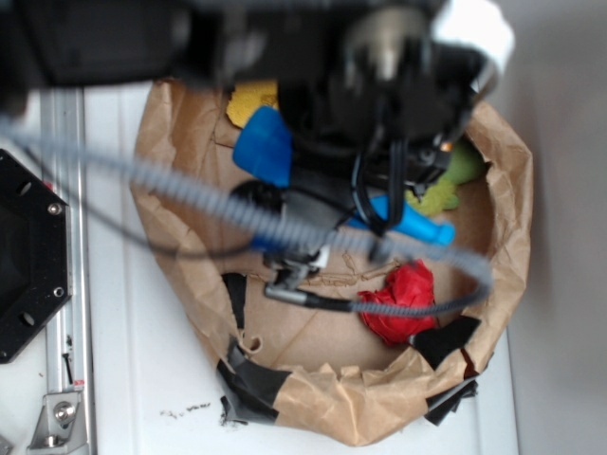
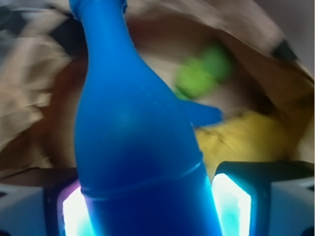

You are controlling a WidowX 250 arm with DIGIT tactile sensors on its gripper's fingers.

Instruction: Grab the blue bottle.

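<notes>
Wrist | gripper point(image 2: 147, 206) pads flank blue bottle point(image 2: 133, 132) body | bottle held

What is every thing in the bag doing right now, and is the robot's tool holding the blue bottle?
blue bottle: held up off the bag floor, its body between the tool's fingers.
tool: closed on the bottle, holding it.
paper bag: open, rim torn and rolled down.
red thing: crumpled, lying loose on the bag floor.
green thing: resting near the bag's wall.
yellow thing: partly hidden by the arm.
</notes>
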